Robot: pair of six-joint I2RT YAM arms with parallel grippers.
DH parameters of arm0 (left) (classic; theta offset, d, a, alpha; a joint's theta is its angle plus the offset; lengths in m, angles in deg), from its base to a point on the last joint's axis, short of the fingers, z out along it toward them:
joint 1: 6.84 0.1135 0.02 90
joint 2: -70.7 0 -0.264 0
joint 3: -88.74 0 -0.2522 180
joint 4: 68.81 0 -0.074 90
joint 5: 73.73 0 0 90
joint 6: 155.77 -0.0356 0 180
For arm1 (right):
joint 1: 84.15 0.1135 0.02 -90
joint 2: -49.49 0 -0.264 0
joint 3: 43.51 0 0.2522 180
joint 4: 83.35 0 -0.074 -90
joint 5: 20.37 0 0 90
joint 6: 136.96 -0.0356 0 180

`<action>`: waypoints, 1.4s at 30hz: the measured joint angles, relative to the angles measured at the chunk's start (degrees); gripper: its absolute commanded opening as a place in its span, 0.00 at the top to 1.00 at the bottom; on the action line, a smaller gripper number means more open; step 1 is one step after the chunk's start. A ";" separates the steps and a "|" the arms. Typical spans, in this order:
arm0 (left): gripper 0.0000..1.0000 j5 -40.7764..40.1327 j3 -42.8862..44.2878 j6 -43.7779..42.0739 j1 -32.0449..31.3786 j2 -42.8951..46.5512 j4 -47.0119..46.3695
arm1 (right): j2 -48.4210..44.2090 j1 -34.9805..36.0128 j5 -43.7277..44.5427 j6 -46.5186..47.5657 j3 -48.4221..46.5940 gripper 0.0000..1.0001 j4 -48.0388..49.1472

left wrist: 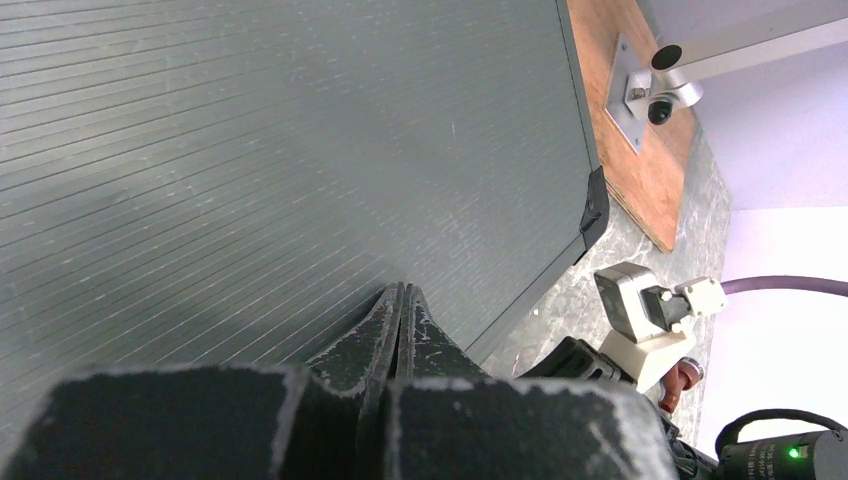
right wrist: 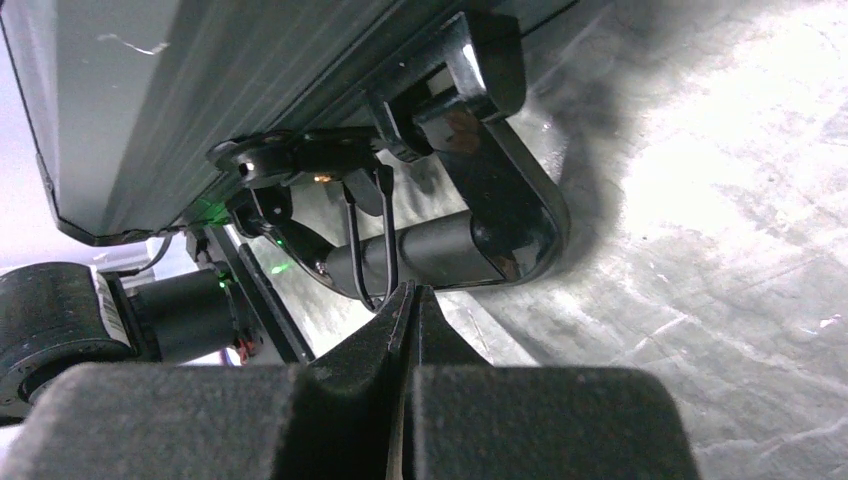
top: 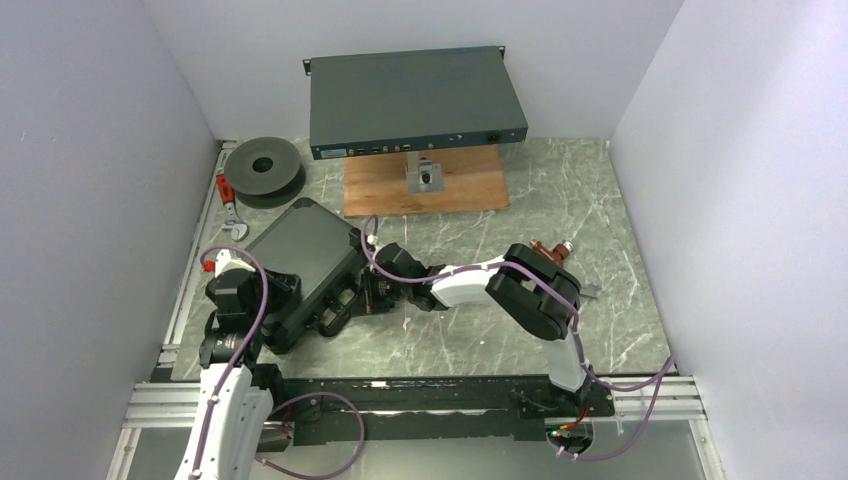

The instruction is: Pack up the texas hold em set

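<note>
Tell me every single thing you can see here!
briefcase: one, black, closed, left-middle of the table
metal box: one, grey, flat, raised at the back
wooden board: one, brown, under the metal box
bracket: one, silver, on the wooden board
spool: one, black, back left corner
wrench: one, red handle, left edge beside the spool
table: one, grey-green marbled, under everything
left pincer: one, black, shut, over the briefcase lid
right pincer: one, black, shut, by the briefcase's handle
</note>
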 measured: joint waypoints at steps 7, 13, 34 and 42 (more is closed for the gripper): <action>1.00 0.00 -0.11 0.00 0.00 0.22 -0.02 | 0.00 0.20 -0.11 0.00 -0.98 1.00 0.00; 1.00 0.02 -0.17 0.00 0.00 0.28 -0.02 | 0.00 0.26 -0.28 -0.07 -1.55 1.00 -0.11; 1.00 -0.11 -0.79 1.14 0.00 1.09 -0.11 | 4.11 0.26 -3.30 -2.64 -9.84 1.00 -0.26; 1.00 -0.15 -0.92 1.29 0.00 1.09 -0.37 | 5.66 0.13 -5.92 -2.80 -13.55 1.00 -4.42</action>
